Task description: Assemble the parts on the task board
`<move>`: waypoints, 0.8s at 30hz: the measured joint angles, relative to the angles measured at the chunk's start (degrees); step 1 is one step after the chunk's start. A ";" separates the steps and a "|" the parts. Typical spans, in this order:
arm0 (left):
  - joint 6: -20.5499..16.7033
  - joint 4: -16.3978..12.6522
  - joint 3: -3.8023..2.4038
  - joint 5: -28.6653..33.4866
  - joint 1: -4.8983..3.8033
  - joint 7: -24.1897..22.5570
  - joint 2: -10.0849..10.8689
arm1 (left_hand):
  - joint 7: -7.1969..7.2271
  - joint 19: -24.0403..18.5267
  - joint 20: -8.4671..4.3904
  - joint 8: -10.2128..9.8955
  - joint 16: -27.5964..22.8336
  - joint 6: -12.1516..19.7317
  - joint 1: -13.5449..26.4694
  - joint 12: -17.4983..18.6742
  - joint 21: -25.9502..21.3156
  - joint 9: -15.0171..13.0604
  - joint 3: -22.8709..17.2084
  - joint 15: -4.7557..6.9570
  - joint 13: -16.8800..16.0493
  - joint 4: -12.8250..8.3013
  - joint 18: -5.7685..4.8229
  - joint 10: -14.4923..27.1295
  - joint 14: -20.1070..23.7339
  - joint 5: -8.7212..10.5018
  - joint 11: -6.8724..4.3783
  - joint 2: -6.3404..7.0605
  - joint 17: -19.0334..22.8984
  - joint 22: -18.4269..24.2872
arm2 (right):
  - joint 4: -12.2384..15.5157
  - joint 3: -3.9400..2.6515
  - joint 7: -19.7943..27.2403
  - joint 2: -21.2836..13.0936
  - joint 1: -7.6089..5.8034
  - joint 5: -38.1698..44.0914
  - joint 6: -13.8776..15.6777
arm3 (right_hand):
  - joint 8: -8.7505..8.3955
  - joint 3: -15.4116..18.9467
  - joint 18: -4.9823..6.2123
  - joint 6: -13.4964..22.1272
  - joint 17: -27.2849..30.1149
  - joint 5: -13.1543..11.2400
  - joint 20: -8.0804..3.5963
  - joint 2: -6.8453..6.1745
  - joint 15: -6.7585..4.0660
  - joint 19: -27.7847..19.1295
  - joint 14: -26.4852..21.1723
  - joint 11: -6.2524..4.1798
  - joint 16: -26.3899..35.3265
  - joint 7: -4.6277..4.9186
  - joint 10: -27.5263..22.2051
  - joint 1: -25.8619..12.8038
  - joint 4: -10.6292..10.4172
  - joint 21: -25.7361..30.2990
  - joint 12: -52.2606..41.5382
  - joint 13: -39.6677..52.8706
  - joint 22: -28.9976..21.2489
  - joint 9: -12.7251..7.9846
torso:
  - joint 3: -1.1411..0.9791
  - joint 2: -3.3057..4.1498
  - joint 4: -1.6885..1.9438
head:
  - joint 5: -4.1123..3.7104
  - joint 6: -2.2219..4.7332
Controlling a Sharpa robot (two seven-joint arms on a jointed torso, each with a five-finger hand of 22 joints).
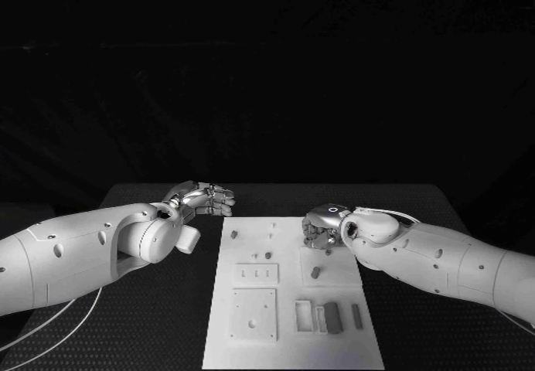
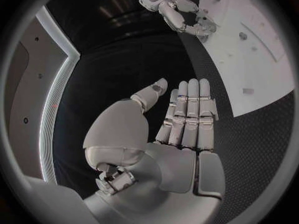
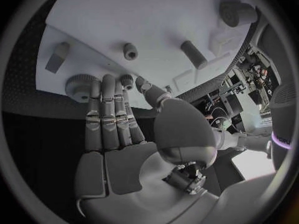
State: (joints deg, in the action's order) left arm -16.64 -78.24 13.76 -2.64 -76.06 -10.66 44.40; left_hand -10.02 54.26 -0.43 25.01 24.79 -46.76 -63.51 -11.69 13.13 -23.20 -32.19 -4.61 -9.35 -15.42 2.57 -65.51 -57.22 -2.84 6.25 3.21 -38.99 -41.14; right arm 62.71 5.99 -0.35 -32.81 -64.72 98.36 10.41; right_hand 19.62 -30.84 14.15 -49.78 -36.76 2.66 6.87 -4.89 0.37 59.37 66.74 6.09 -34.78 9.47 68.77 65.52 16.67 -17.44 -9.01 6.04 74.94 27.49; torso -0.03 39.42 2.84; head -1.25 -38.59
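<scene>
At the left of the head view, the left hand [image 1: 203, 199] hovers over the black table [image 1: 134, 325] just off the upper-left corner of the task board [image 1: 292, 352]; in its wrist view the left hand [image 2: 181, 119] has its fingers straight and side by side, thumb apart, with nothing in it. Down the middle of the frame lies the white board, with small grey parts on it: a peg [image 1: 317, 271] near its centre and a dark block [image 1: 331, 318] lower right. At the board's upper-right edge sits the right hand [image 1: 325, 226]; its wrist view shows the fingers [image 3: 109, 114] stretched out together toward a knurled round part [image 3: 79, 86], fingertips at it, grasping nothing.
</scene>
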 measured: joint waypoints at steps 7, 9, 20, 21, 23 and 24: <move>0.14 -0.07 0.00 0.00 0.00 0.01 0.09 | 0.00 0.00 0.00 0.00 -0.23 0.00 0.23 0.03 0.00 0.00 0.00 0.00 0.00 0.00 -0.03 0.00 0.00 0.00 0.00 0.23 -0.06 0.00 | -0.60 0.01 -0.24 0.45 0.11 0.94 -0.08 | 0.00 -0.01 0.00 -0.54 -0.72 0.00 -0.24 0.12 -0.45 0.24 0.46 -0.39 -0.28 -0.15 0.90 -0.28 0.00 -0.42 0.00 0.72 0.00 0.00 | -0.02 0.10 0.05 | -0.02 0.00; 0.17 -0.14 0.00 0.00 0.00 0.02 0.16 | 0.00 0.00 0.00 0.00 -0.23 0.00 0.23 0.03 0.00 0.00 0.00 0.00 0.00 0.00 -0.04 0.00 0.00 0.00 0.00 0.23 -0.06 0.01 | -0.84 0.03 -0.43 0.61 0.19 1.21 -0.06 | 0.00 -0.01 0.00 -0.54 -1.21 0.01 -0.25 0.06 -0.54 0.66 0.79 -0.26 -0.55 -0.15 1.17 -0.39 -0.01 -0.61 0.00 1.07 0.00 -0.04 | -0.03 0.13 0.05 | -0.02 0.04; 0.45 -0.47 -0.01 -0.01 -0.03 0.05 0.33 | 0.00 0.00 0.01 0.00 -0.23 0.00 0.23 0.03 0.00 0.00 0.00 0.00 0.00 0.00 -0.07 0.00 0.00 0.00 0.00 0.23 -0.18 0.01 | -1.72 0.03 -1.28 1.11 0.35 2.72 0.06 | -1.16 -0.01 -0.33 -0.53 -5.32 0.00 -1.14 -0.30 -1.26 1.98 1.70 -1.18 -3.06 -0.14 2.50 -0.75 -0.01 -2.81 -0.45 4.34 0.00 -0.50 | -0.09 0.24 0.08 | 0.20 0.05; 0.47 -0.46 -0.01 -0.02 -0.03 0.06 0.33 | 0.00 0.00 0.01 0.00 -0.22 0.00 0.23 0.03 0.00 -0.01 0.00 0.00 0.00 0.00 -0.08 0.00 0.00 0.01 0.00 0.23 -0.18 0.00 | -1.70 0.03 -1.31 1.10 0.35 2.83 0.05 | -1.16 -0.01 -0.34 -0.53 -5.64 0.00 -1.14 -0.33 -1.26 1.98 1.70 -1.18 -3.15 -0.14 2.50 -0.72 -0.01 -2.86 -0.46 4.65 0.00 -0.54 | -0.09 0.25 0.08 | 0.23 -0.01; 0.51 -0.35 -0.01 -0.03 -0.03 0.08 0.30 | 0.00 0.00 0.01 0.00 -0.43 0.00 0.23 0.22 0.00 -0.01 0.00 0.00 0.00 0.00 -0.09 0.00 0.00 0.01 0.00 0.23 -0.22 -0.04 | -1.59 0.03 -1.39 1.08 0.36 3.04 0.06 | -1.45 -0.01 -0.34 -0.53 -6.24 0.01 -1.14 -0.72 -1.26 1.98 1.70 -1.18 -3.37 -0.14 2.50 -0.31 -0.01 -3.21 -0.46 5.24 -0.01 -0.58 | -0.09 0.26 0.05 | 0.24 -0.07; 0.53 -0.32 -0.01 -0.03 -0.03 0.09 0.29 | 0.00 0.00 0.01 -0.15 -0.45 0.00 0.23 0.28 0.00 -0.01 0.04 0.00 0.00 0.04 -0.10 0.00 0.00 0.00 0.00 0.23 -0.26 -0.04 | -1.55 0.03 -1.43 1.09 0.36 3.12 0.10 | -1.45 -0.02 -0.34 -0.53 -6.39 0.01 -1.14 -0.86 -1.26 1.98 1.70 -1.18 -3.49 -0.14 2.50 -0.15 -0.01 -3.29 -0.46 5.37 0.00 -0.59 | -0.08 0.27 0.03 | 0.24 -0.09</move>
State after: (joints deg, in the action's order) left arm -16.11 -78.56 13.76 -2.67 -76.08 -10.57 44.69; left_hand -10.02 54.26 -0.42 24.87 24.35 -46.76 -63.28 -11.41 13.13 -23.21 -32.15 -4.61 -9.35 -15.37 2.47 -65.52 -57.21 -2.83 6.25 3.44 -39.25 -41.18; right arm 61.16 6.02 -1.78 -31.72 -64.36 101.48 10.51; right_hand 18.17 -30.86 13.81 -50.30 -43.15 2.67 5.73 -5.75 -0.89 61.35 68.43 4.91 -38.27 9.32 71.27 65.37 16.66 -20.73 -9.47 11.41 74.94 26.90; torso -0.11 39.70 2.87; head -1.01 -38.68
